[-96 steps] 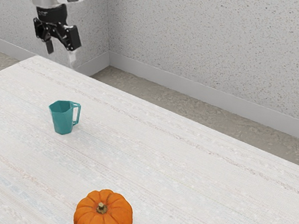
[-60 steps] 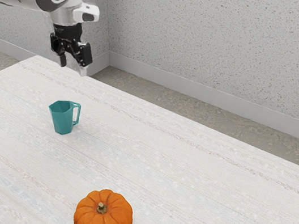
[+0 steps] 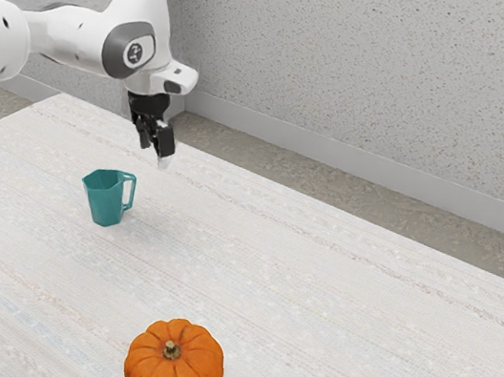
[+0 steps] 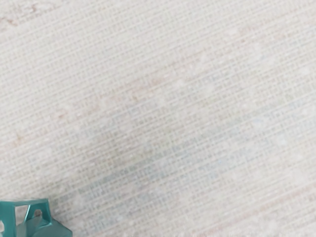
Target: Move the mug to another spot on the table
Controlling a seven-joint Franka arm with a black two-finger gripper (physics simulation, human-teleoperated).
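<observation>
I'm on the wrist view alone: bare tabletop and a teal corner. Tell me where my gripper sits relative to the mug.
Observer: The gripper hangs in the air above the table, higher than the mug and toward the exterior view's right of it, not touching it.
Operator: Give me the mug's pose.
Observer: It stands upright, with its handle on the exterior view's right, the side where the gripper is.
Operator: Report anything else on the table.
Observer: An orange pumpkin sits nearer the exterior camera, well apart from the mug.
</observation>
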